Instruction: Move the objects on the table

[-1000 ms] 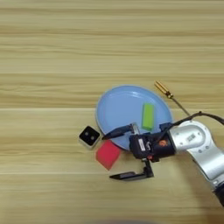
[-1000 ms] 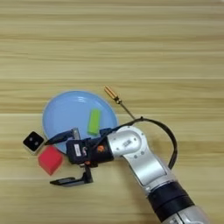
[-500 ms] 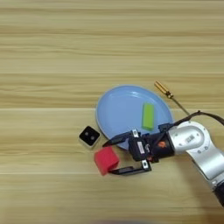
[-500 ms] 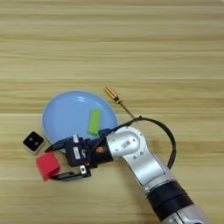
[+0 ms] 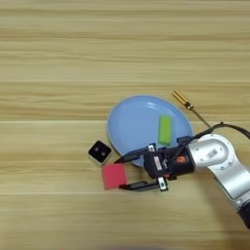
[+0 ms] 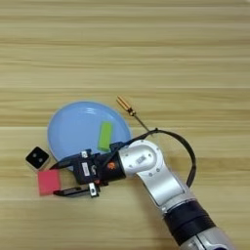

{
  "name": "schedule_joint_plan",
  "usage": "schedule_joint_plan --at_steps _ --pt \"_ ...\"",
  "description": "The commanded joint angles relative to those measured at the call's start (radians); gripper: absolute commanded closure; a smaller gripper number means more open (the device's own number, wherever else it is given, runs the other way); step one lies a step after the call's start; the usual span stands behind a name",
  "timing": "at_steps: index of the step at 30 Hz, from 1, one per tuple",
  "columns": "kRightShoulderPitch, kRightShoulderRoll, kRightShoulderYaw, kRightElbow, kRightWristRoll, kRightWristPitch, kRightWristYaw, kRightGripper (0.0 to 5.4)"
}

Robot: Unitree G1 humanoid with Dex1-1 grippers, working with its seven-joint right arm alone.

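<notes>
Even, soft light falls from overhead across the wooden table (image 5: pixel 58 53), bright enough that every plank stripe reads clearly. Shadows are faint and short: a thin dark rim hugs the underside of the black fingers (image 5: pixel 131 186), and the red cube (image 5: pixel 114 176) just beside their tips throws only a slim shade. The silver forearm (image 6: pixel 146 168) behind the fingers carries a mild sheen, no harsh glare. The light-blue plate (image 5: pixel 134 122) above the fingers looks slightly glossy and evenly lit. Everything is slightly soft overall, and the table's grain below the fingers smears a little.
</notes>
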Motion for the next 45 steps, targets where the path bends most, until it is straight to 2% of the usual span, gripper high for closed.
schedule_joint_plan --at_steps 1,6,13,17,20,24,30,35,43,44,45 --pt "-0.054 -0.017 -0.024 -0.023 0.021 0.012 -0.036 3.09" --pt "-0.065 -0.009 -0.042 -0.035 0.058 0.037 -0.039 3.13" --pt "-0.108 0.000 -0.136 -0.091 0.208 0.158 -0.042 3.15" --pt "-0.141 -0.008 -0.197 -0.086 0.242 0.205 -0.073 3.16" --pt "-0.182 -0.011 -0.235 -0.043 0.211 0.238 -0.131 3.16" --pt "-0.208 -0.017 -0.235 0.021 0.149 0.264 -0.188 3.16" --pt "-0.229 -0.032 -0.233 0.104 0.086 0.267 -0.211 3.16" --pt "-0.229 -0.023 -0.212 0.190 0.033 0.260 -0.225 3.16" --pt "-0.237 -0.014 -0.205 0.254 0.008 0.249 -0.230 3.16" --pt "-0.238 -0.013 -0.205 0.258 0.007 0.248 -0.231 2.79" --pt "-0.241 -0.011 -0.207 0.263 0.008 0.251 -0.234 2.75"
